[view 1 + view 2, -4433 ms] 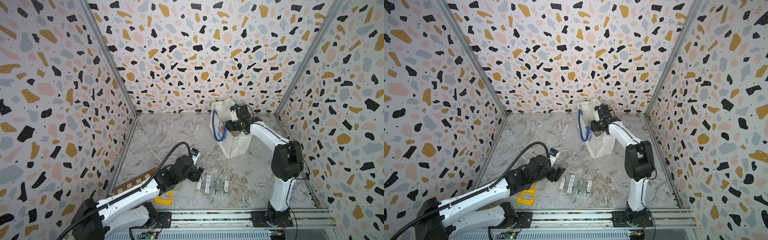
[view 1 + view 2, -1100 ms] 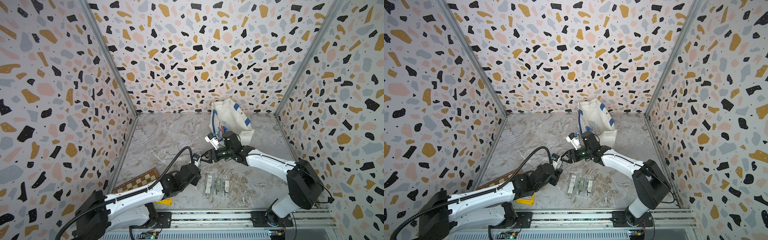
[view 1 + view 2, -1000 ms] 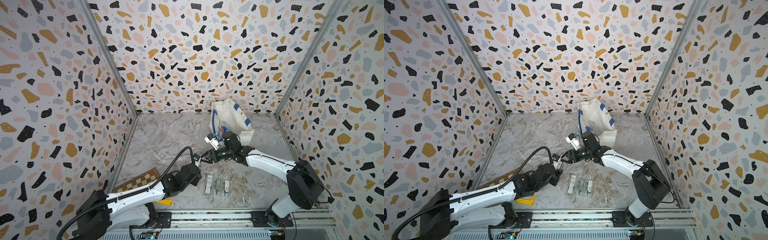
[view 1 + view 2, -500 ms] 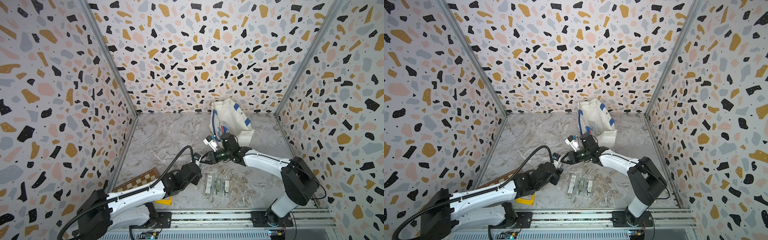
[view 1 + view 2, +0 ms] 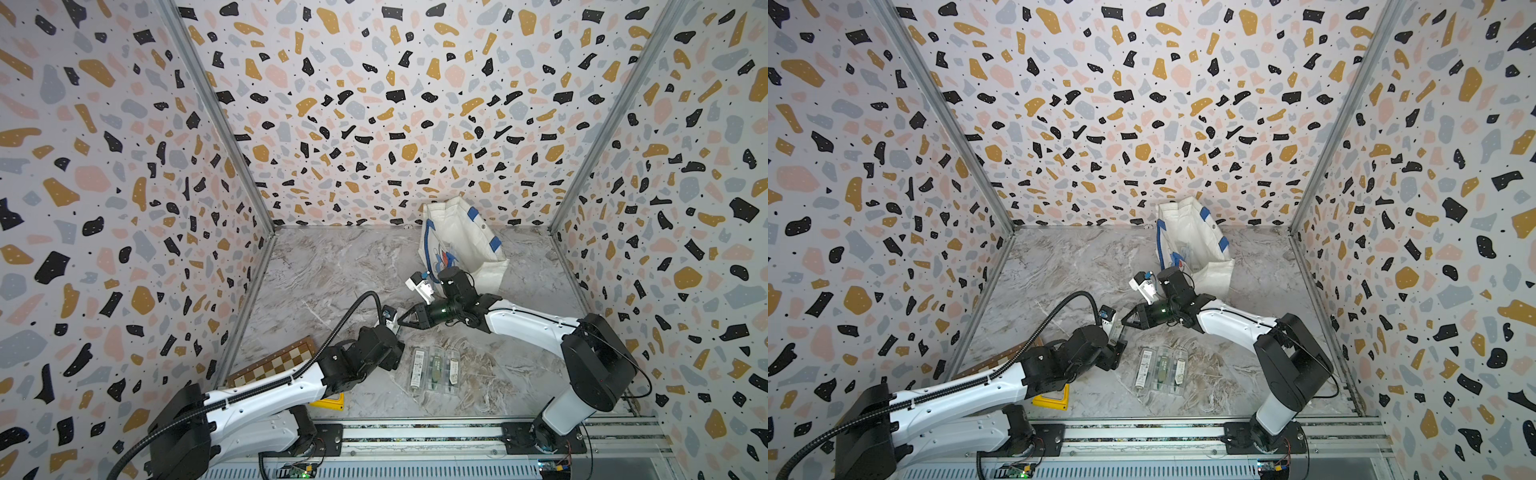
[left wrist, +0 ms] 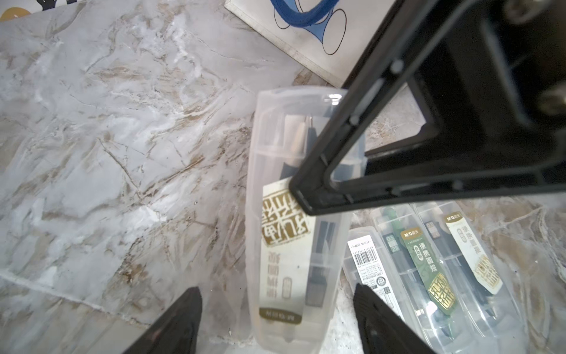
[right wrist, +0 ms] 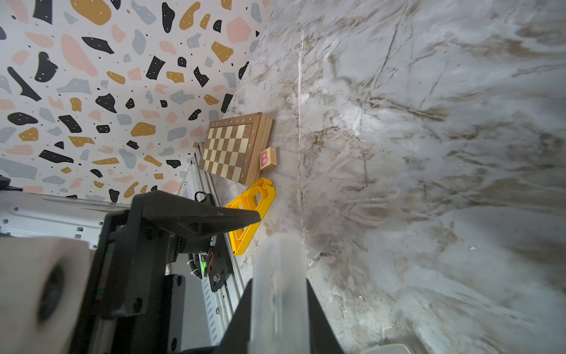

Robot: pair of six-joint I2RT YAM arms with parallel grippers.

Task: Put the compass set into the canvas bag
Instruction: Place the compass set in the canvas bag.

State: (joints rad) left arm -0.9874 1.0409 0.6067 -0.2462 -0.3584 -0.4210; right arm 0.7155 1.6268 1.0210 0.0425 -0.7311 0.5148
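Observation:
A clear plastic compass set [image 6: 291, 245] with a gold label hangs just above the marble table. My right gripper [image 7: 279, 285] is shut on its far end, the compass set [image 7: 280, 269] showing pinched between the black jaws. The left gripper [image 6: 275, 289] is open, and its fingertips [image 6: 190, 303] stand clear of the case on both sides. In both top views the two grippers meet at mid-table, right gripper [image 5: 402, 322] tip to left gripper [image 5: 395, 338]. The canvas bag [image 5: 465, 245] [image 5: 1196, 237] stands behind them, near the back wall.
Three more clear compass cases [image 5: 434, 370] [image 6: 428, 269] lie side by side near the front edge. A folded chessboard [image 7: 232, 147], a wooden letter block [image 7: 268, 158] and a yellow plastic piece [image 7: 254, 214] sit by the left wall. Patterned walls enclose three sides.
The right gripper closed on the case's far end while the left gripper, which had been holding it, opened. Both arms have barely shifted.

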